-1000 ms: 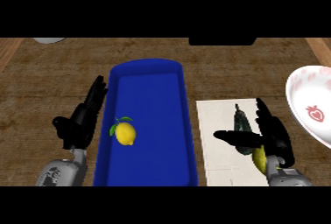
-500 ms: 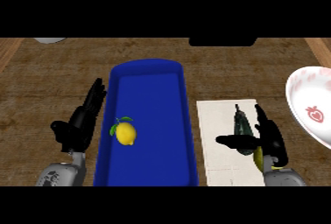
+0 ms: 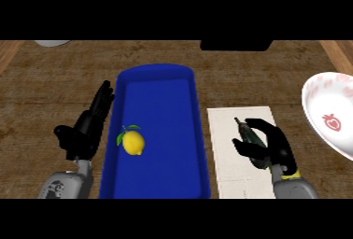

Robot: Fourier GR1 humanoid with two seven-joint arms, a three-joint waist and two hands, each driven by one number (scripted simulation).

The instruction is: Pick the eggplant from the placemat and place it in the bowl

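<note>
Right hand (image 3: pixel 270 144) fingers curl around the eggplant (image 3: pixel 249 140), lengthwise on the placemat (image 3: pixel 231 122), stem pointing away.

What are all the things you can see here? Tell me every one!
Eggplant: one, dark, on the placemat, inside the right hand.
Placemat: one, pale, right of the tray.
Tray: one, blue, long, centre.
Lemon: one, yellow with green leaves, in the tray.
Bowl: one, white with a red strawberry, right edge.
Counter: one, brown wood.
Left hand: black, open, left of the tray.
Right hand: black, curled round the eggplant.
</note>
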